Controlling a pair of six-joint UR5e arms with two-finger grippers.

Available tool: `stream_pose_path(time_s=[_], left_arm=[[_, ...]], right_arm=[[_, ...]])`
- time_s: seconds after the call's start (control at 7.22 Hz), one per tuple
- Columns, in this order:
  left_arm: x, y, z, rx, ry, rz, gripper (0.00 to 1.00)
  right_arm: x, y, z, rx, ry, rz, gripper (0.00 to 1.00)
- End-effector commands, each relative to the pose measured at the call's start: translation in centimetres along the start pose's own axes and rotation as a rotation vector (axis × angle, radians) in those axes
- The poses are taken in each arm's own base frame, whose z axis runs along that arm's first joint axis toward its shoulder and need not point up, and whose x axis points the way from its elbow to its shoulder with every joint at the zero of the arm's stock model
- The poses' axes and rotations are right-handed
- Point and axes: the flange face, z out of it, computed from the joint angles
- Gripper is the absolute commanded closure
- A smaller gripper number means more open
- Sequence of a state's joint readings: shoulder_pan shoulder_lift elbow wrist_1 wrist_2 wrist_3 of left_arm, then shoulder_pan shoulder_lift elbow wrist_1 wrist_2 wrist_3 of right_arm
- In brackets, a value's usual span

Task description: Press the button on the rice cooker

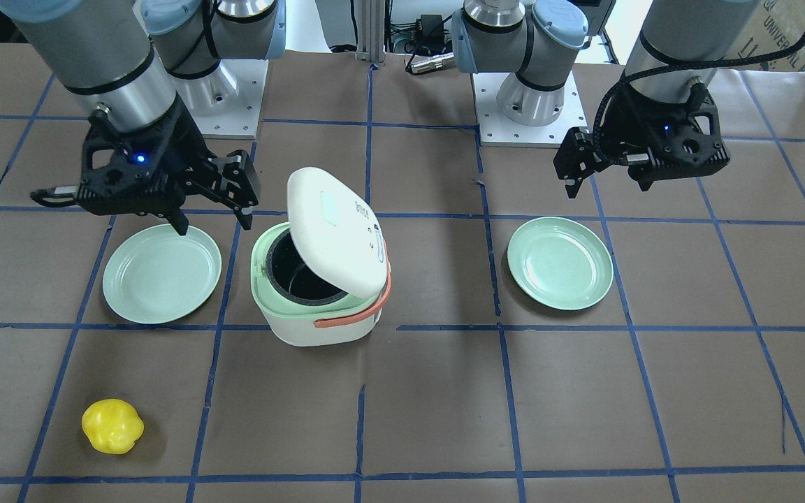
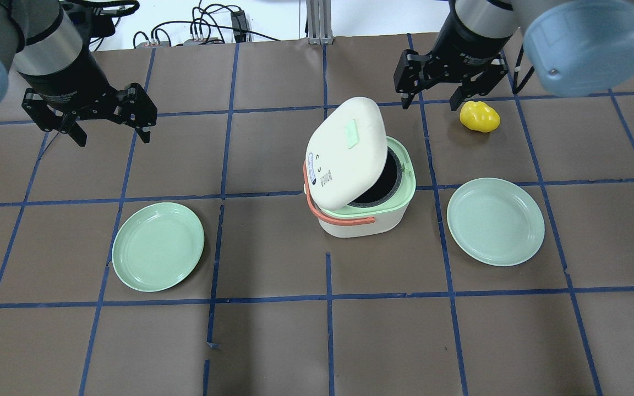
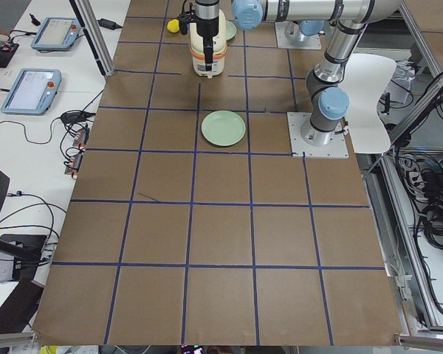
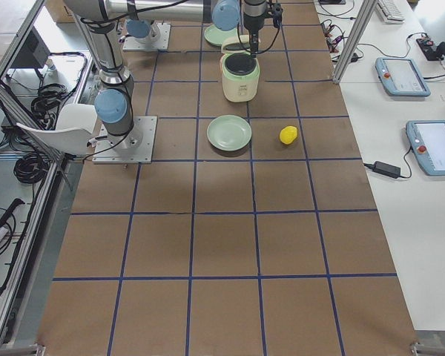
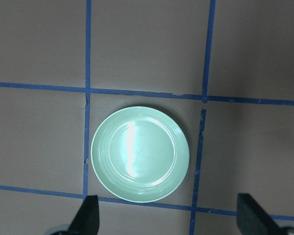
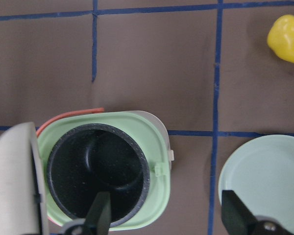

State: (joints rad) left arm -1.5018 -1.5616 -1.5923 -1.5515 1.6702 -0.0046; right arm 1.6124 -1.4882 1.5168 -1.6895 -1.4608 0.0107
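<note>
A brown table point(image 2: 273, 341) gridded with blue tape carries a rice cooker point(image 2: 366, 228) near its middle, lid tilted open, with a pale green left plate point(image 2: 158, 246) and right plate point(image 2: 495, 221) apart on either side, and a yellow toy pepper point(image 2: 479, 116) farther out beyond the right plate

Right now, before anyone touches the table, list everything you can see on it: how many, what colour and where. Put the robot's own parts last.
table: one, brown cover with a blue tape grid, under everything.
rice cooker: one, white body with green rim and orange handle, mid-table.
lid: one, white, tilted open over the cooker's black pot.
plates: two, pale green, empty, this one to the robot's left of the cooker, the other to its right.
yellow object: one, lumpy, beyond the right plate, on the far side from the robot.
left gripper: one, black, open, above the table on the left, holding nothing.
right gripper: one, black, open, above the table just right of the cooker, holding nothing.
</note>
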Motion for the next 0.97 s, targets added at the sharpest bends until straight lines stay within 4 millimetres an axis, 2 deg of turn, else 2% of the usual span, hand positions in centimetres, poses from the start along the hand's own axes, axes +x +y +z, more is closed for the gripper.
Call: stream_pose_path(time_s=[0.0,0.14,0.42,0.55,0.83], left_arm=[[0.0,0.0,0.0,0.001,0.0,0.0,0.0],[0.0,0.0,0.0,0.001,0.0,0.0,0.0],[0.0,0.0,0.0,0.001,0.0,0.0,0.0],[0.0,0.0,0.0,-0.001,0.0,0.0,0.0],[0.0,0.0,0.0,0.001,0.0,0.0,0.0]], right_arm=[[3.6,2.0,-3.0,-0.018,0.079,-0.031,0.19],[5.1,3.0,-2.4,-0.042,0.078,-0.05,0.19],[5.0,4.0,-1.8,-0.043,0.074,-0.038,0.19],[5.0,3.9,-2.6,-0.037,0.081,-0.037,0.18],[4.9,3.6,-2.6,-0.038,0.084,-0.037,0.17]])
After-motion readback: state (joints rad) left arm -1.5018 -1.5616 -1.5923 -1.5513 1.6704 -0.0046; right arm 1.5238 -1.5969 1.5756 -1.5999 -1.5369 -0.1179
